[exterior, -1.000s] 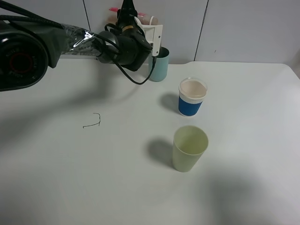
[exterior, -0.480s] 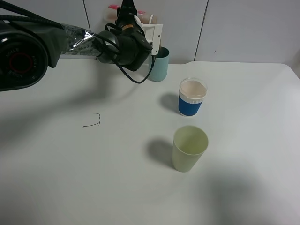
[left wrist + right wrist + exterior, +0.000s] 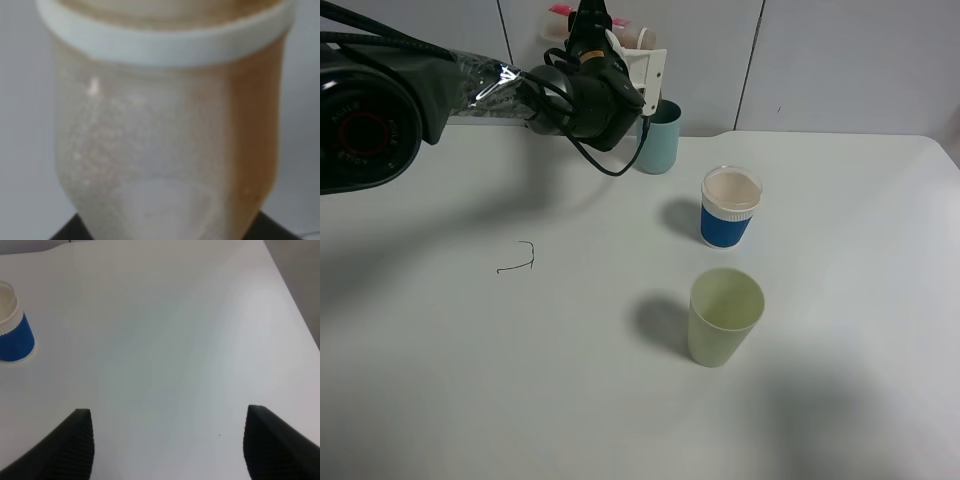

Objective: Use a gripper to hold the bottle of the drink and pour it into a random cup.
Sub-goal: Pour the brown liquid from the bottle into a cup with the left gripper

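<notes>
My left gripper (image 3: 592, 28), black with a white mount, is high at the back of the table and shut on the bottle (image 3: 642, 40). The bottle lies tipped on its side, mostly hidden behind the gripper, with its open end just above and left of the teal-green cup (image 3: 660, 140). In the left wrist view the bottle (image 3: 165, 125) fills the frame, its white neck ring on top, and pale brownish drink (image 3: 255, 125) tints its wall. No stream of liquid shows. My right gripper (image 3: 175, 445) is open and empty over bare table.
A blue cup with a white rim (image 3: 730, 208) stands in front of the teal cup, and also shows in the right wrist view (image 3: 12, 332). A pale yellow-green cup (image 3: 724, 316) stands nearer the front. A small dark mark (image 3: 518, 260) lies on the white table (image 3: 860, 300).
My left gripper with the bottle has risen and turned slightly above the teal cup. The cups have not moved.
</notes>
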`<control>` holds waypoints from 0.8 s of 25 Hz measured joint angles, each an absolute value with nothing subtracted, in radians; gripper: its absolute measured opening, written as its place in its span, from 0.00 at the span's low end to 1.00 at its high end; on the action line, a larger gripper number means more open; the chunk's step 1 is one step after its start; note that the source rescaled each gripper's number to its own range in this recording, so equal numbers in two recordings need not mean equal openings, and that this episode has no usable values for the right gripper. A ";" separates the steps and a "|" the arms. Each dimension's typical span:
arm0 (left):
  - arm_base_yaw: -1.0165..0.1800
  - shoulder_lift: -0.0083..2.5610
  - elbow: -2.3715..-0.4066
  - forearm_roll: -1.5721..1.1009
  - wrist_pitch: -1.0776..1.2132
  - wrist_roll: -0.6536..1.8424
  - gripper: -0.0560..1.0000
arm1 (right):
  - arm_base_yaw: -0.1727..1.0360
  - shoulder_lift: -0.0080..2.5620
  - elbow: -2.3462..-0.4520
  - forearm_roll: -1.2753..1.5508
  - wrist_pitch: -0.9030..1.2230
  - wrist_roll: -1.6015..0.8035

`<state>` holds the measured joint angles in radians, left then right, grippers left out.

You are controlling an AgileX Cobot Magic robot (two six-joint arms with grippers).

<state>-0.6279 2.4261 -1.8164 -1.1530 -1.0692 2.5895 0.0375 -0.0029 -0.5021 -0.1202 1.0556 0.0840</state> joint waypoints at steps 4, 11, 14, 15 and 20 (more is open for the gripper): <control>-0.628 2.426 -1.816 -1.147 -1.072 2.589 0.05 | 0.038 -0.003 -0.502 -0.120 1.056 0.084; -0.628 2.426 -1.816 -1.146 -1.072 2.589 0.05 | 0.038 -0.003 -0.502 -0.120 1.056 0.084; -0.628 2.426 -1.816 -1.146 -1.072 2.589 0.05 | 0.038 -0.003 -0.502 -0.120 1.056 0.084; -0.628 2.426 -1.816 -1.146 -1.072 2.589 0.05 | 0.038 -0.003 -0.502 -0.120 1.056 0.084; -0.628 2.426 -1.816 -1.146 -1.072 2.589 0.05 | 0.038 -0.003 -0.502 -0.120 1.056 0.084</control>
<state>-0.6279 2.4261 -1.8164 -1.1459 -1.0719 2.5895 0.0375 -0.0029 -0.5021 -0.1202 1.0556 0.0840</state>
